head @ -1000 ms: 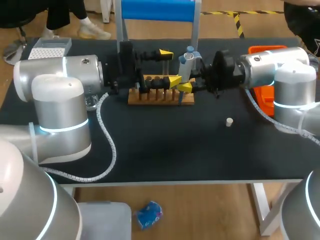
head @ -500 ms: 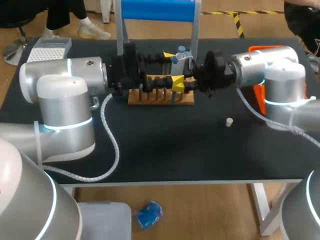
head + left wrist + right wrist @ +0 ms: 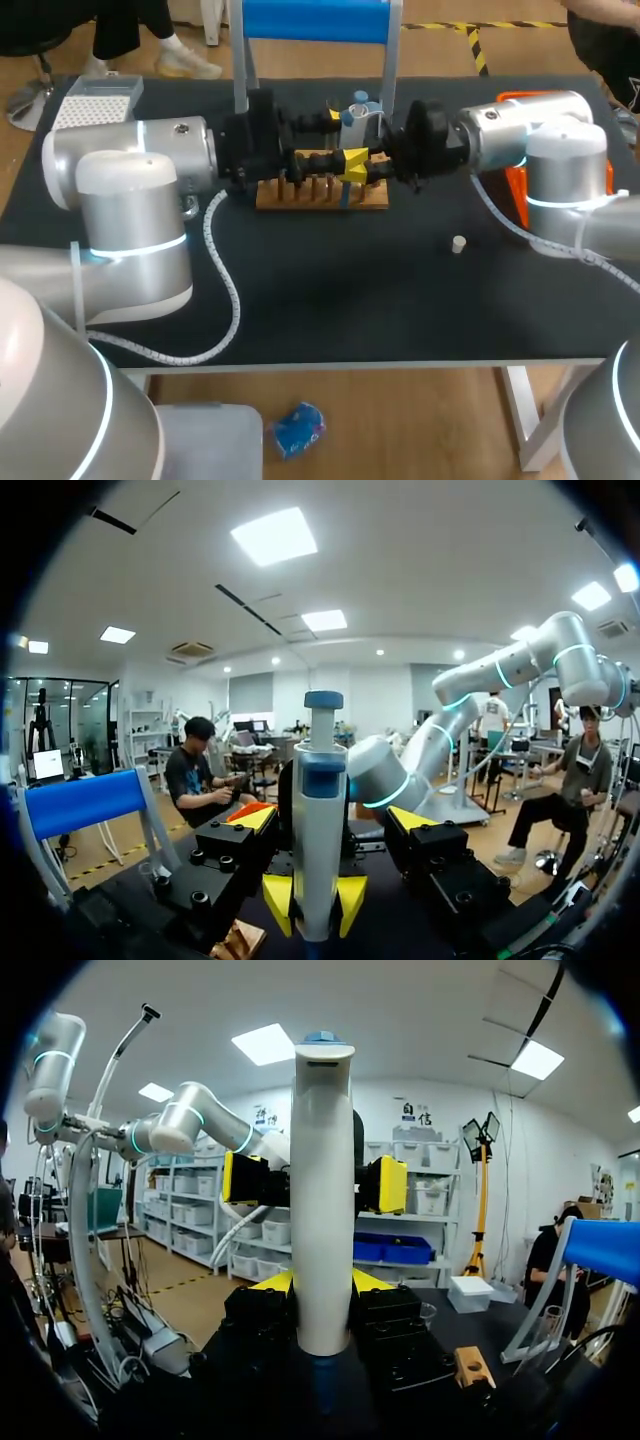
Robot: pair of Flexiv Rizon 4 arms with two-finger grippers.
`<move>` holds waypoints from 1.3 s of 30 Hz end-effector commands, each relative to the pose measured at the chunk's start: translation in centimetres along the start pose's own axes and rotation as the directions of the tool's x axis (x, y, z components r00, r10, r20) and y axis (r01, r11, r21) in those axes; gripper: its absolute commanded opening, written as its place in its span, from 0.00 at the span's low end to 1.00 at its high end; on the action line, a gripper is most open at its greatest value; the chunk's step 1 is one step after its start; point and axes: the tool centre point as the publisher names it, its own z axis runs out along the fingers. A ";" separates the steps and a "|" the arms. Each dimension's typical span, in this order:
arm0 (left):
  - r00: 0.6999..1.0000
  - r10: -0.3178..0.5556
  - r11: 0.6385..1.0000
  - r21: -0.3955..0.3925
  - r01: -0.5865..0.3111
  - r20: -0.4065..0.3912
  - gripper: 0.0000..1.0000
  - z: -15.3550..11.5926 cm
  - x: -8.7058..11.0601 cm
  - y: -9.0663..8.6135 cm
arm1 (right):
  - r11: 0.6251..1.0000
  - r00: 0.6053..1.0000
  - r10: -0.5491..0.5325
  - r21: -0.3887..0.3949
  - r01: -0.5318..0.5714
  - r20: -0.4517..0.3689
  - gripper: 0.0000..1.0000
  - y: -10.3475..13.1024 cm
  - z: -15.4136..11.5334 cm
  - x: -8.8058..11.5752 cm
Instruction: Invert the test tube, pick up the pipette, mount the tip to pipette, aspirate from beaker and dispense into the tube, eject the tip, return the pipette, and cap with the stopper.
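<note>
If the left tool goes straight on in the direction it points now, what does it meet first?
Most likely the pipette, held upright by the right tool. It stands directly ahead of the left tool, between its open fingers. The gap to it is hard to judge.

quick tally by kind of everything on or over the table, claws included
claw: 2 (left claw, right claw)
pipette: 1
wooden rack: 1
stopper: 1
tip box: 1
orange holder: 1
blue-topped stand: 1
total: 8
</note>
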 end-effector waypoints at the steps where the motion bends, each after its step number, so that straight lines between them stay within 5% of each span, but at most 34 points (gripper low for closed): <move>1: 1.000 0.002 1.000 0.002 -0.002 0.010 0.63 0.5 0.0 0.2 | 1.000 1.000 0.001 0.000 -0.001 -0.005 0.00 -0.1 0.2 -0.2; 11: 1.000 -0.002 1.000 -0.022 0.003 0.015 0.38 0.3 0.1 0.7 | 1.000 1.000 0.012 0.002 -0.012 -0.004 0.00 -0.2 0.0 -0.2; 15: 1.000 -0.005 1.000 -0.030 0.005 0.014 0.36 0.3 0.1 0.8 | 1.000 1.000 0.015 0.005 -0.015 -0.003 0.00 -0.2 0.0 -0.1; 22: 1.000 -0.003 1.000 -0.031 0.004 0.012 0.00 0.3 0.0 0.9 | 1.000 1.000 0.016 0.002 -0.016 -0.002 0.00 -0.3 0.0 -0.1; 39: 1.000 0.005 1.000 -0.031 -0.005 0.009 0.00 0.2 -0.2 0.8 | 1.000 1.000 0.017 0.002 -0.017 0.000 0.00 -0.2 0.1 -0.2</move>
